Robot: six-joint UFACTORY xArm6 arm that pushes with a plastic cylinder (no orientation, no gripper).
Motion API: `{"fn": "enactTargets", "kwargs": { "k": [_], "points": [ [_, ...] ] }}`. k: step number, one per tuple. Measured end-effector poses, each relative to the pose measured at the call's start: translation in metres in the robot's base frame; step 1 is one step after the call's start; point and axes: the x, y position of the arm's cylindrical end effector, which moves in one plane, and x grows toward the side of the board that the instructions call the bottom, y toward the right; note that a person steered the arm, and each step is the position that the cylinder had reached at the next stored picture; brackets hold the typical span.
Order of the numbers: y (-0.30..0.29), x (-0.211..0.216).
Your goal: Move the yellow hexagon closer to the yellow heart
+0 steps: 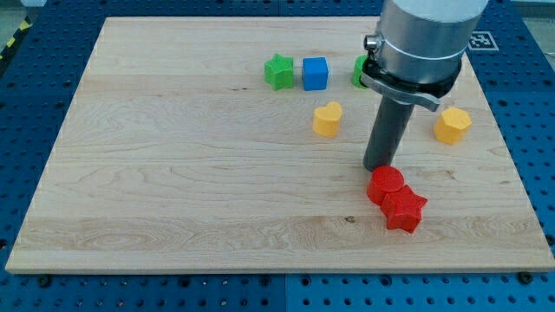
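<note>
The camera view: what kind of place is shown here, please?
Probably a robot test bench in a lab, not a home. A wooden board lies on a blue metal table with rows of holes. Small plastic blocks, such as the yellow heart, lie near my tip.

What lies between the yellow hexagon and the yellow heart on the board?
In the camera view, my dark rod stands between the yellow heart and yellow hexagon, my tip just below their line.

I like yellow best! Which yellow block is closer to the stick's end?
The yellow heart, just up and to the view's left of my tip. The yellow hexagon sits farther off, toward the view's right.
</note>
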Motion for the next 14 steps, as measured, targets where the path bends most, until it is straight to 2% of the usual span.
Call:
{"fn": "enactTargets", "kwargs": {
  "k": [2,3,4,5,7,10,14],
  "points": [
    [0.102,0.000],
    [0.138,-0.017],
    [0.140,-0.051],
    [0.140,-0.049],
    [0.143,-0.071],
    [0.150,-0.058],
    [0.075,-0.058]
  ]
}}
